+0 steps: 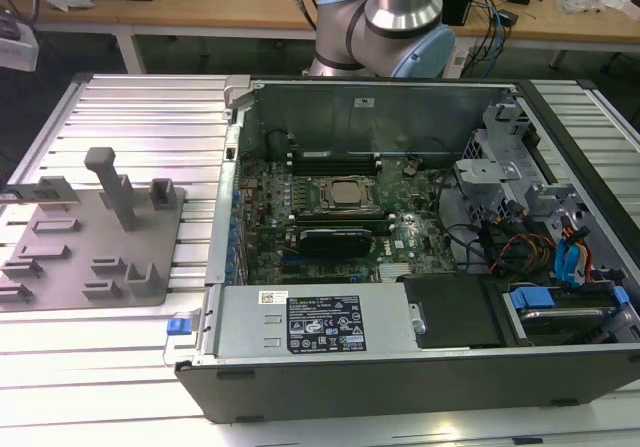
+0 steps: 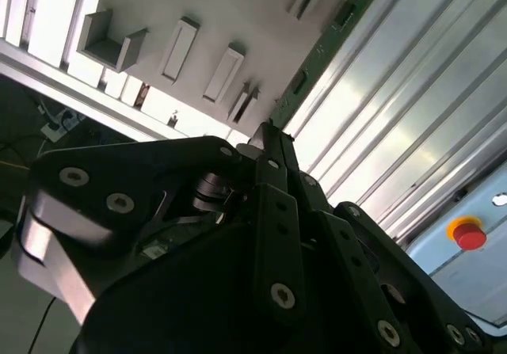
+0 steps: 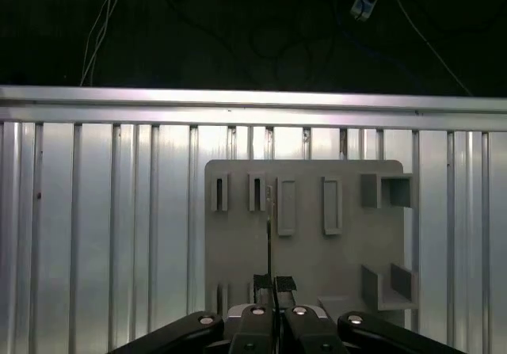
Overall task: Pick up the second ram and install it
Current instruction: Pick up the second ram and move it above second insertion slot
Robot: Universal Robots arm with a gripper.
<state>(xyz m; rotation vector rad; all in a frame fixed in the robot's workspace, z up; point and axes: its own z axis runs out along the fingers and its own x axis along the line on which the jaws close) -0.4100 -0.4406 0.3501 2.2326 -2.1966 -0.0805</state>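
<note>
The second ram point(image 2: 325, 49) is a thin green circuit-board stick, and my gripper point(image 2: 269, 136) is shut on one end of it. In the first wrist view the ram point(image 3: 269, 227) shows edge-on as a thin line rising from between the black fingertips of the gripper point(image 3: 274, 283). It hangs over the grey fixture plate point(image 3: 348, 251), above its row of narrow slots. The open computer case point(image 1: 400, 117) sits at the exterior view's right, with the processor socket point(image 1: 345, 195) in the middle of the motherboard.
The grey fixture plate point(image 1: 70, 257) with grey plastic blocks and a tall post point(image 1: 112, 182) lies on the ribbed aluminium table point(image 1: 150, 117). A black rectangular card point(image 1: 335, 237) sits below the socket. A red button point(image 2: 467, 233) lies beyond the table.
</note>
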